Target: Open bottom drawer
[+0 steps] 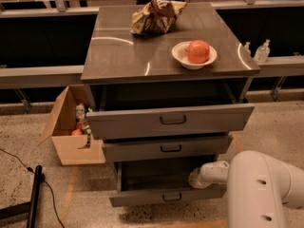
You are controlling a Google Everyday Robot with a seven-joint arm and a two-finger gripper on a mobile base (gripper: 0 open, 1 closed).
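The bottom drawer (167,195) is the lowest of three grey metal drawers in the cabinet. It is pulled out toward me, its front with the small dark bar handle (171,196) standing forward of the drawer above, and its dark inside shows. My gripper (194,178) is at the end of the white arm (261,189), at the drawer's right side just behind its front, partly hidden by the arm.
The top drawer (171,120) and middle drawer (166,148) also stand partly out. On the cabinet top are a bowl with a red fruit (194,54) and a crumpled bag (154,15). An open cardboard box (71,127) stands at the left, a black cable and pole (34,194) on the floor.
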